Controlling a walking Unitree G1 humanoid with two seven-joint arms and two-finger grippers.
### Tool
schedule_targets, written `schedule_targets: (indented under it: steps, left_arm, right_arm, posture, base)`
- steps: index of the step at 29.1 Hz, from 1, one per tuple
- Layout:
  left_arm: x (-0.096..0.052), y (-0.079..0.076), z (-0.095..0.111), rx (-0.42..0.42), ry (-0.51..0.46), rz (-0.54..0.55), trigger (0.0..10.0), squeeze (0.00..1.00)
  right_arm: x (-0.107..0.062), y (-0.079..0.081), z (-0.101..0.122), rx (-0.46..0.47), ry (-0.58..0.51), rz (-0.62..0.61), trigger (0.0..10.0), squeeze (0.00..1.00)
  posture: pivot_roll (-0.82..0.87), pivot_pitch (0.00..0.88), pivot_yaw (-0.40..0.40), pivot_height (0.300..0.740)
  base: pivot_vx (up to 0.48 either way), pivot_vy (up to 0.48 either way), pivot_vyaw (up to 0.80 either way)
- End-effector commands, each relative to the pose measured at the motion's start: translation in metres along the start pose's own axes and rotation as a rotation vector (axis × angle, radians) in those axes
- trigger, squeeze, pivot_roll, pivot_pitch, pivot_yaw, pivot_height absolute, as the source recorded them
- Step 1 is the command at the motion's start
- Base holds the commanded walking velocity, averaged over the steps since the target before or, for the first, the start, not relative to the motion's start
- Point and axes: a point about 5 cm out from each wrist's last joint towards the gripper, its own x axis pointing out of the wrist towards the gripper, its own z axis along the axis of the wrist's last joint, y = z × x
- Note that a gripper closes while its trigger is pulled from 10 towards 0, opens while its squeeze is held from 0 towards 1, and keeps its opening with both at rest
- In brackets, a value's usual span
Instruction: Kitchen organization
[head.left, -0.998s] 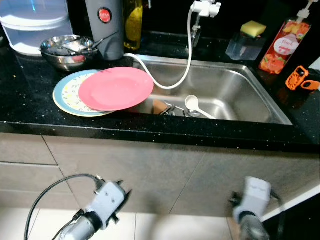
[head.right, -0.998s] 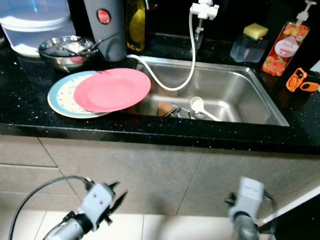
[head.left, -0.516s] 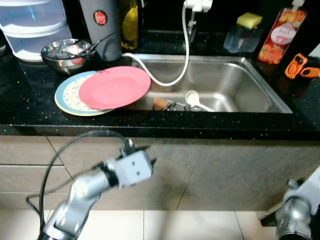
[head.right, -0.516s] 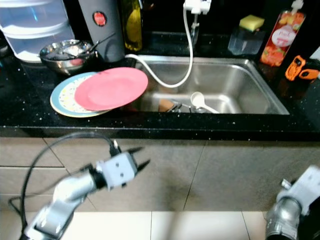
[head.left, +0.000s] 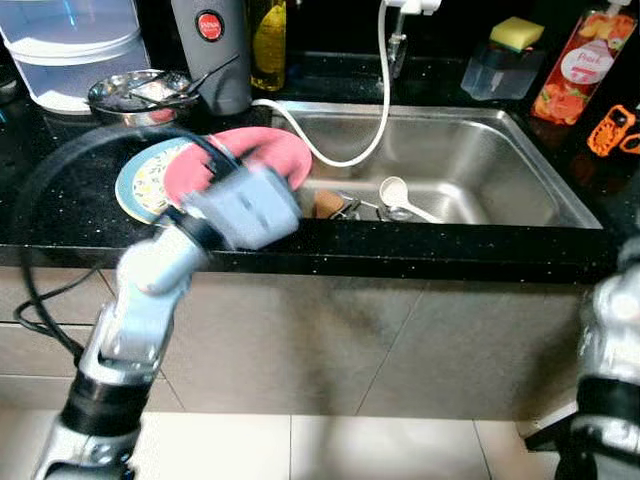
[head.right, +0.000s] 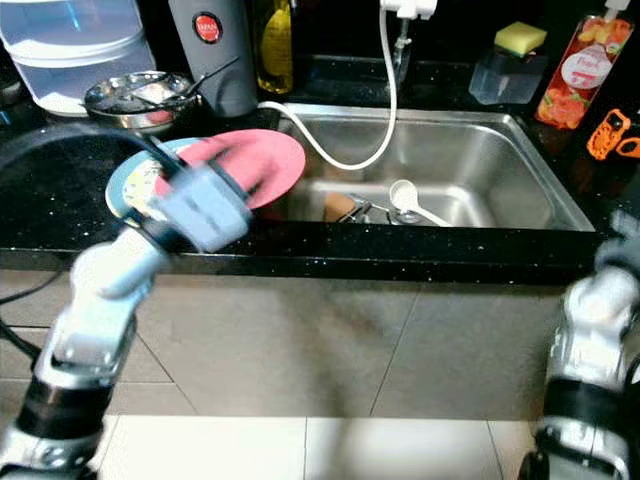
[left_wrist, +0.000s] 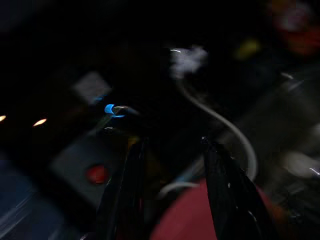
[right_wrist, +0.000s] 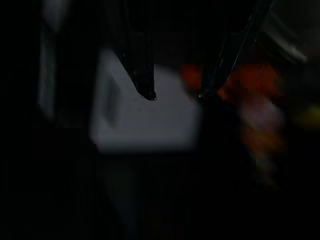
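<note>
**Left arm reaching for the pink plate: approach notes**

Pink plate (head.left: 265, 160) sits stacked on a patterned blue-rimmed plate (head.left: 140, 185), on the black bench (head.left: 60, 215) just left of the sink (head.left: 520, 190), its edge overhanging the sink rim. Left gripper (left_wrist: 172, 165) is over the plates, motion-blurred in the head views; left wrist view shows its 2 fingers (left_wrist: 220, 195) apart, pink rim below and between them, nothing clamped.

Judgement for the grab:
- Slow down before contact; blur suggests speed.
- Take the overhanging rim: 1 finger under, 1 on top. Plate is flat and slick, so pinch well in from the edge.
- Lift only the pink one; the lower plate may drag along.
- Watch the white faucet hose (head.left: 370, 130) looping past the plate.

Right gripper (right_wrist: 175, 92) raised above counter height at the right, fingers apart, empty.

Containers:
- Sink: white ladle (head.left: 395, 195), some metal utensils, a brown item, too small to identify.
- Steel bowl (head.left: 135, 95): utensils inside, contents unclear.
- Clear holder (head.left: 500, 75): yellow sponge (head.left: 518, 32) on top.
- Red pump bottle (head.left: 590, 65) near the sink's right corner.
</note>
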Motion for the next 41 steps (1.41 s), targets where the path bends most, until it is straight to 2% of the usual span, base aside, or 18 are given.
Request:
schedule_targets:
  steps: [1, 3, 4, 5, 6, 7, 10, 11, 12, 14, 15, 16, 19, 22, 26, 29, 33, 41]
  left_arm:
    - [-0.001, 0.013, -0.005, -0.092, 0.039, 0.127, 10.0, 0.00]
    - [-0.007, 0.023, -0.026, -0.215, 0.150, 0.232, 10.0, 0.00]
    - [-0.010, 0.024, -0.034, -0.248, 0.191, 0.251, 10.0, 0.00]
    - [-0.010, 0.024, -0.034, -0.248, 0.191, 0.251, 10.0, 0.00]
    - [-0.014, 0.018, -0.041, -0.261, 0.251, 0.236, 10.0, 0.00]
    - [-0.014, 0.018, -0.041, -0.261, 0.251, 0.236, 10.0, 0.00]
    - [-0.027, -0.013, -0.044, -0.212, 0.364, 0.064, 10.0, 0.00]
    - [-0.032, -0.019, -0.042, -0.145, 0.385, 0.001, 10.0, 0.00]
    - [-0.032, -0.019, -0.042, -0.145, 0.385, 0.001, 10.0, 0.00]
    - [-0.042, -0.017, -0.042, 0.074, 0.404, -0.119, 10.0, 0.00]
    - [-0.047, -0.011, -0.042, 0.146, 0.418, -0.159, 10.0, 0.00]
    - [-0.047, -0.011, -0.042, 0.146, 0.418, -0.159, 10.0, 0.00]
    - [-0.061, 0.013, -0.043, 0.320, 0.444, -0.230, 10.0, 0.00]
    - [-0.070, 0.022, -0.042, 0.418, 0.451, -0.291, 10.0, 0.00]
    - [-0.076, 0.018, -0.043, 0.441, 0.456, -0.374, 10.0, 0.00]
    - [-0.075, 0.016, -0.044, 0.447, 0.456, -0.386, 10.0, 0.00]
    - [-0.057, 0.005, -0.067, 0.422, 0.420, -0.389, 10.0, 0.00]
    - [-0.039, -0.003, -0.086, 0.406, 0.412, -0.402, 10.0, 0.00]
  right_arm:
    - [0.003, 0.019, 0.016, 0.033, -0.037, 0.107, 10.0, 0.00]
    - [-0.011, 0.069, 0.032, 0.136, -0.058, 0.452, 10.0, 0.00]
    - [-0.021, 0.086, 0.038, 0.162, -0.067, 0.575, 10.0, 0.00]
    - [-0.021, 0.086, 0.038, 0.162, -0.067, 0.575, 10.0, 0.00]
    - [-0.032, 0.099, 0.042, 0.151, -0.083, 0.692, 10.0, 0.00]
    - [-0.032, 0.099, 0.042, 0.151, -0.083, 0.692, 10.0, 0.00]
    - [-0.072, 0.124, 0.039, 0.192, -0.007, 0.930, 10.0, 0.00]
    - [-0.083, 0.128, 0.034, 0.223, 0.057, 0.964, 10.0, 0.00]
    - [-0.083, 0.128, 0.034, 0.223, 0.057, 0.964, 10.0, 0.00]
    - [-0.101, 0.135, 0.026, 0.223, 0.140, 1.000, 10.0, 0.00]
    - [-0.108, 0.138, 0.023, 0.223, 0.165, 1.015, 10.0, 0.00]
    - [-0.108, 0.138, 0.023, 0.223, 0.165, 1.015, 10.0, 0.00]
    - [-0.121, 0.143, 0.020, 0.251, 0.212, 1.054, 10.0, 0.00]
    - [-0.129, 0.147, 0.017, 0.293, 0.266, 1.073, 10.0, 0.00]
    - [-0.136, 0.150, 0.017, 0.317, 0.311, 1.095, 10.0, 0.00]
    - [-0.137, 0.151, 0.017, 0.320, 0.317, 1.097, 10.0, 0.00]
    - [-0.138, 0.157, 0.017, 0.382, 0.356, 1.076, 10.0, 0.00]
    - [-0.136, 0.156, 0.019, 0.432, 0.368, 1.032, 10.0, 0.00]
  posture:
    - [0.15, 0.000, -0.041, 0.740]
    - [0.16, 0.000, -0.058, 0.740]
    - [0.16, 0.000, -0.058, 0.740]
    - [0.16, 0.000, -0.058, 0.740]
    - [0.17, 0.000, -0.070, 0.740]
    - [0.17, 0.000, -0.070, 0.740]
    - [0.19, 0.000, -0.082, 0.740]
    - [0.20, 0.000, -0.090, 0.740]
    - [0.20, 0.000, -0.090, 0.740]
    - [0.21, 0.000, -0.097, 0.740]
    - [0.21, 0.000, -0.097, 0.740]
    - [0.21, 0.000, -0.097, 0.740]
    - [0.22, 0.000, -0.095, 0.740]
    - [0.22, 0.000, -0.095, 0.740]
    - [0.24, 0.000, -0.104, 0.740]
    - [0.24, 0.000, -0.104, 0.740]
    - [0.24, 0.000, -0.106, 0.740]
    - [0.21, 0.000, -0.083, 0.740]
  base:
    - [0.000, 0.000, 0.00]
    - [0.000, 0.000, 0.00]
    - [0.000, 0.000, 0.00]
    - [0.000, 0.000, 0.00]
    - [0.000, 0.000, 0.00]
    - [0.000, 0.000, 0.00]
    - [0.000, 0.000, 0.00]
    - [0.000, 0.000, 0.00]
    - [0.000, 0.000, 0.00]
    - [0.000, 0.000, 0.00]
    - [0.000, 0.000, 0.00]
    - [0.000, 0.000, 0.00]
    - [0.000, 0.000, 0.00]
    - [0.000, 0.000, 0.00]
    - [0.000, 0.000, 0.00]
    - [0.000, 0.000, 0.00]
    - [0.000, 0.000, 0.00]
    - [0.000, 0.000, 0.00]
